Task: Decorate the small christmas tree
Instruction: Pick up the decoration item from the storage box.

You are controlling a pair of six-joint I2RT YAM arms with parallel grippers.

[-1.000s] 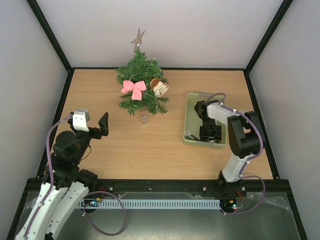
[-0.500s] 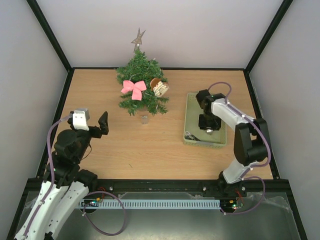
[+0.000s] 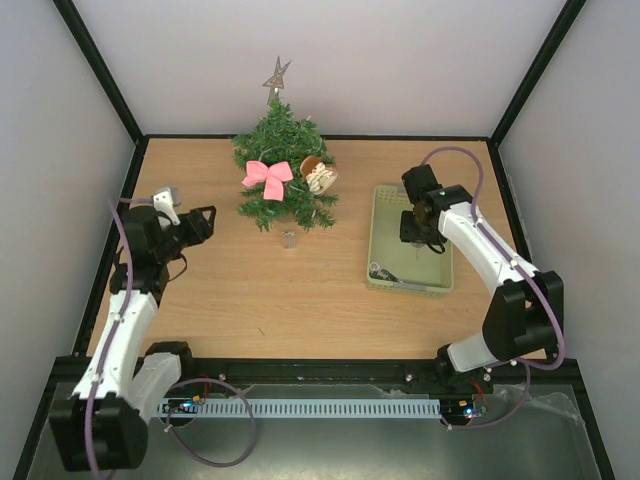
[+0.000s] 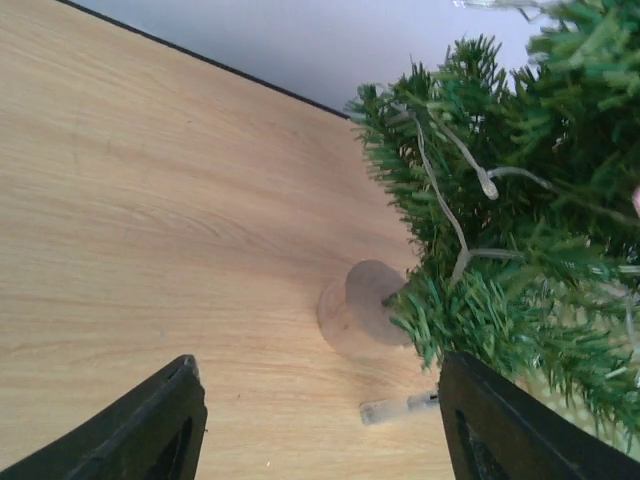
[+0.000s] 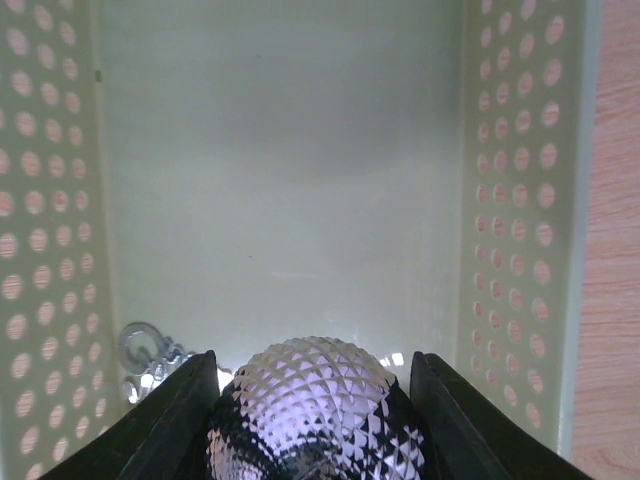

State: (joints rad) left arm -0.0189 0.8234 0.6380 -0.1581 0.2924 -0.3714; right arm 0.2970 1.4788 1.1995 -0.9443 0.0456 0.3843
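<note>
The small christmas tree (image 3: 283,180) stands upright near the far edge of the table (image 3: 250,300), a little left of the middle. It carries a star (image 3: 276,75) on its top, a pink bow (image 3: 267,176) on its front and a brown-and-white ornament (image 3: 318,176) just right of the bow. A thin light string (image 4: 450,200) lies over the low branches.

Just in front of the tree's foot, a small clear piece (image 3: 289,238) lies on the wood. Left of the tree, near its low branches, the left gripper (image 3: 200,222) hovers with its fingers spread apart; nothing is held between them.

Right of the tree, well apart from it, stands the pale green basket (image 3: 380,235). Over the basket floor the right gripper (image 3: 420,228) pinches a silver faceted ball (image 5: 318,410) — both fingers touch it. A small silvery ring piece (image 5: 150,355) lies at the basket wall that faces the tree.
</note>
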